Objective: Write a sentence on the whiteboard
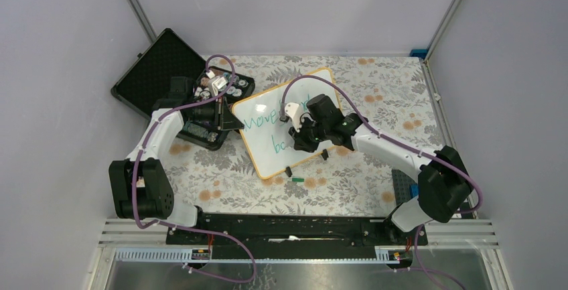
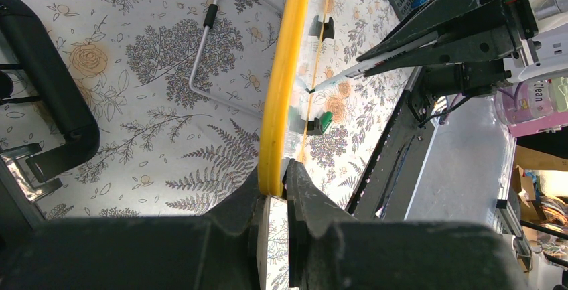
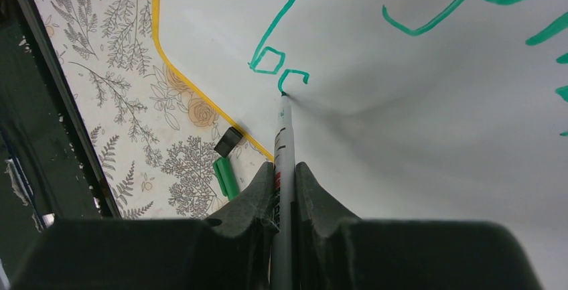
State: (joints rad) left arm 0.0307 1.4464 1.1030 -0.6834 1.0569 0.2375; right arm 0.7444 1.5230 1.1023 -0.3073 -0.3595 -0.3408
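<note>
Across the middle of the flower-patterned surface (image 1: 221,186) the whiteboard (image 1: 264,156) sits at a slant, its left corner just beside the open black case (image 1: 157,69). The left tool (image 2: 276,184) is clenched on the board's yellow rim at that corner. The right tool (image 3: 285,169) grasps a marker (image 3: 284,136) — its tip touches the white face at the end of the second green letter of the lower line. The sentence (image 1: 258,122) stands in green handwriting: an upper line beginning "Move", the rest partly hidden under the right arm, and a lower line of a "b" and one open curl. A green cap (image 3: 226,177) lies on the surface just off the board's near edge, beside a black clip foot (image 3: 228,141).
</note>
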